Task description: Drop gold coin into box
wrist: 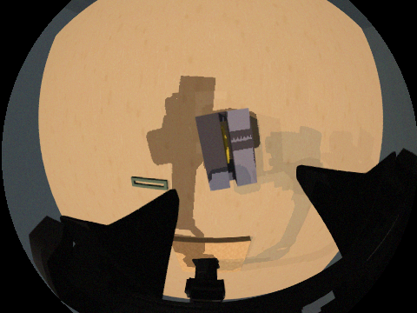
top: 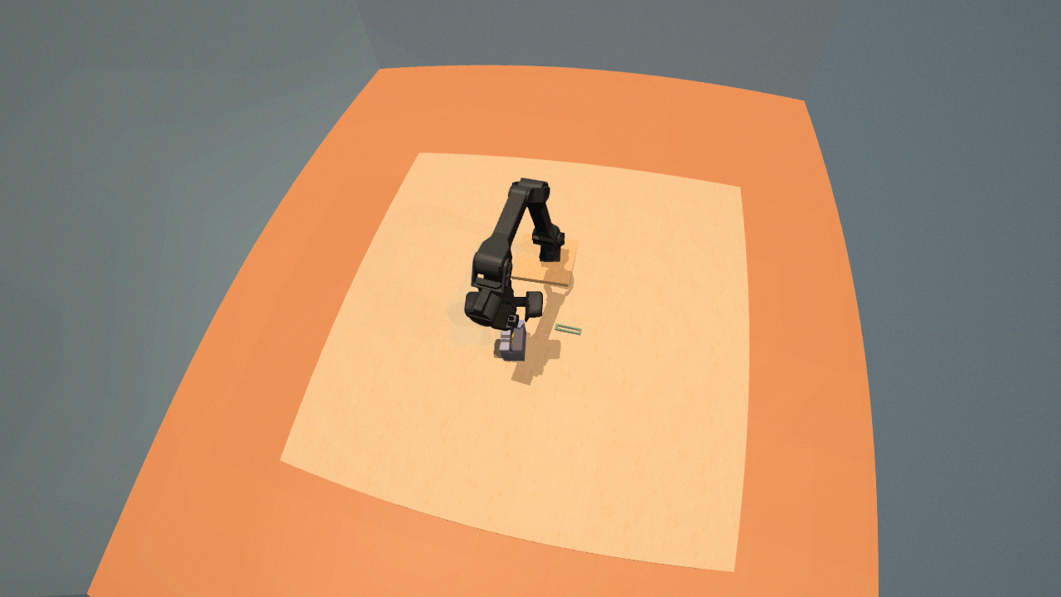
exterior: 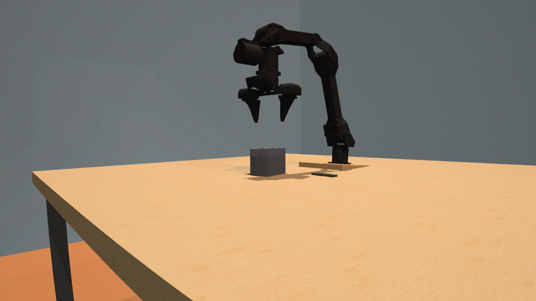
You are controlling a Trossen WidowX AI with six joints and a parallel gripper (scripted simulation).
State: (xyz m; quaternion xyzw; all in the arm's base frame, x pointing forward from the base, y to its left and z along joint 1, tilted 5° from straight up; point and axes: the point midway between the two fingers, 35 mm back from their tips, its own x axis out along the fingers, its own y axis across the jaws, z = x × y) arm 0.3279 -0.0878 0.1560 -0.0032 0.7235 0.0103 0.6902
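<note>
Looking down from the top view, we are seeing the arm [top: 495, 245] reaching forward from its base plate [top: 565, 276] on the worktop [top: 445, 460], with its wrist hanging over the grey box [top: 513, 344]. The dark-green holder [top: 568, 328] is lying a little to one side, and it is showing no coin standing in it.

Turning to the exterior view, we are watching the claw [exterior: 269, 116] hanging well above the box [exterior: 267, 161], its two pointed fingers [exterior: 254, 109] spread wide with only the wall showing between them; it is carrying nothing. The holder [exterior: 324, 174] is sitting flat near the base, apart from the box.

Peering through the wrist view, we are looking straight down on the lid of the box [wrist: 228, 149], where a thin streak of gold, the coin [wrist: 226, 145], is showing along the dark slot [wrist: 222, 129]. We are judging that the coin is lying in the slot, most likely edge-on and on its way inside, though we cannot tell from this height whether it is fully below the lid. The holder [wrist: 149, 183] is lying off to one side.

The drop appears to be made, so what is coming next is mainly a check that the coin is clearing the slot, with the wide claw keeping clear of the box.
</note>
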